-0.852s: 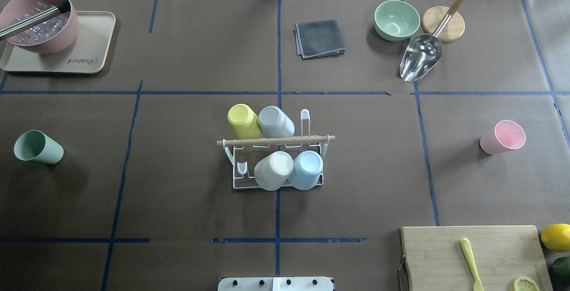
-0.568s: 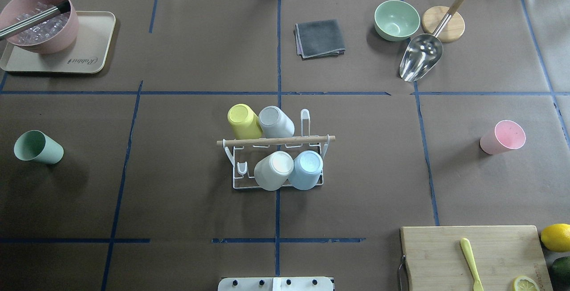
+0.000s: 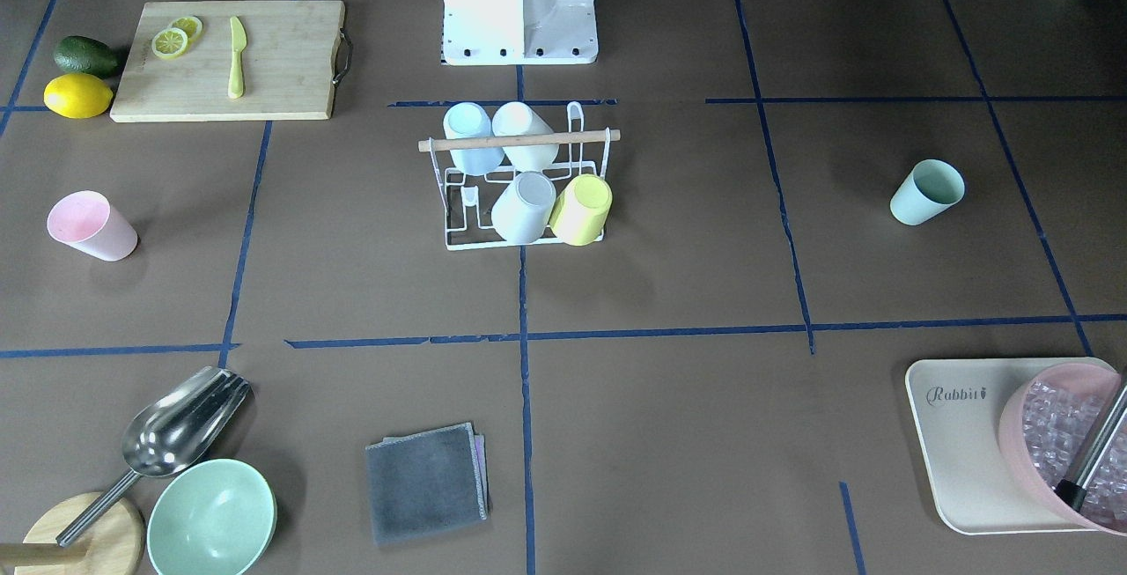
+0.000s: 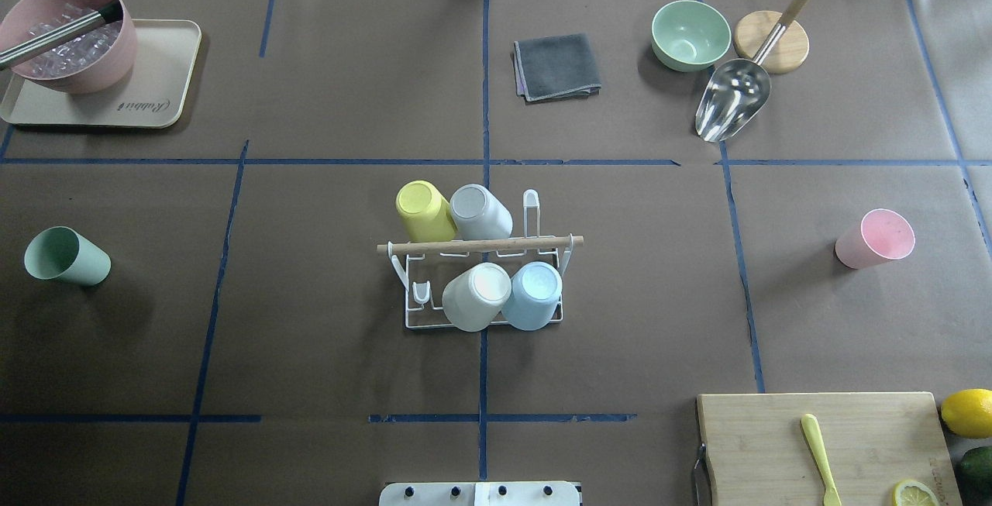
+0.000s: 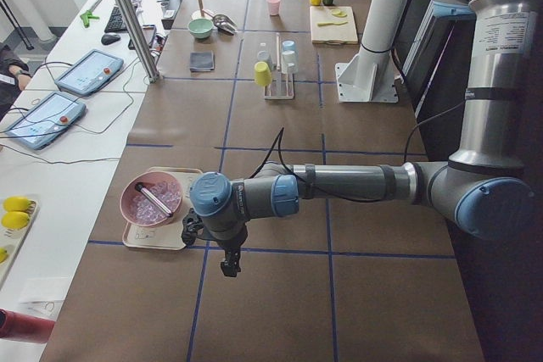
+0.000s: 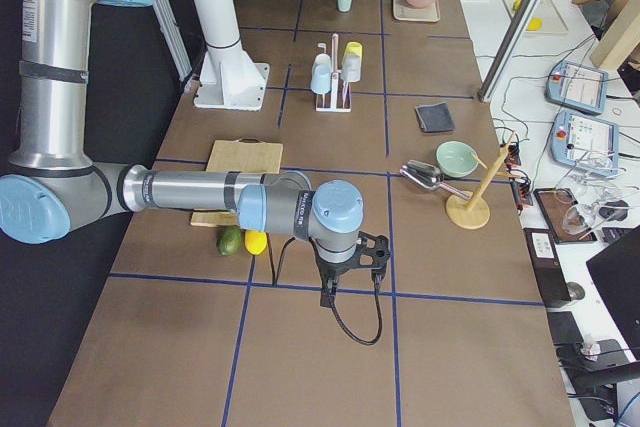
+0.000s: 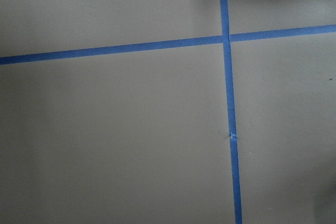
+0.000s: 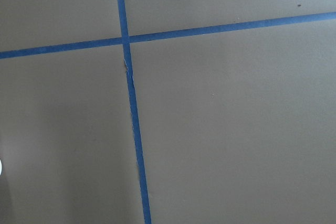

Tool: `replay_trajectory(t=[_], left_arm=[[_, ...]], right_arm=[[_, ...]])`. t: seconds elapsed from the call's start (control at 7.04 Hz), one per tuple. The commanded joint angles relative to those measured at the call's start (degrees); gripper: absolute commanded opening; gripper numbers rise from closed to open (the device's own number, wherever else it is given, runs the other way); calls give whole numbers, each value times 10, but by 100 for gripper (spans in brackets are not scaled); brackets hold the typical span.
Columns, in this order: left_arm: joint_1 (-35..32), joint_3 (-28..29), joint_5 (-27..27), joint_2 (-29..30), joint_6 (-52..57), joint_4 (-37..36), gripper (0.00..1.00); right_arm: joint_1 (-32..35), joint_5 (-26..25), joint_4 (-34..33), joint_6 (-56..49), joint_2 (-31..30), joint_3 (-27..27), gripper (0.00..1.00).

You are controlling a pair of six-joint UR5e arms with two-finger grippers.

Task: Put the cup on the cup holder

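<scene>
Plainly, two loose tapered cups stand well apart from the wire cup holder (image 4: 415, 321).
Thin white wire under a round pale-wood rod (image 4: 480, 244), it sits mid-way along the table (image 4: 310, 351), four smooth matte cups upended on its prongs: yellow (image 4: 422, 210), grey (image 4: 480, 211), cream (image 4: 475, 297), pale blue (image 4: 533, 294). The mint cup (image 4: 66, 256) stands mouth-up toward the robot's left, the pink cup (image 4: 876, 239) toward its right. Whether either arm's jaws are parted or closed cannot be told.
</scene>
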State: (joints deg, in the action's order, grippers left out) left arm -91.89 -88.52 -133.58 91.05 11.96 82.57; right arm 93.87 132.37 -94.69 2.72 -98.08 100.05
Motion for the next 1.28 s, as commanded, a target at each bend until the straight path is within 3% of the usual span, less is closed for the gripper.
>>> replay_trajectory(t=[0.0, 0.43, 0.71, 0.99, 1.14], left_arm=[[0, -1, 1, 1, -3, 2, 100], [0, -7, -1, 2, 0, 3, 100], [0, -8, -1, 12, 3, 3, 100], [2, -29, -1, 21, -5, -7, 100], [35, -69, 2, 53, -10, -86, 100]], right_arm=[[0, 3, 0, 0, 0, 6, 100], [0, 1, 2, -2, 6, 12, 100], [-5, -4, -2, -3, 9, 45, 100], [-59, -4, -6, -3, 8, 72, 100], [-85, -7, -6, -3, 8, 83, 100]])
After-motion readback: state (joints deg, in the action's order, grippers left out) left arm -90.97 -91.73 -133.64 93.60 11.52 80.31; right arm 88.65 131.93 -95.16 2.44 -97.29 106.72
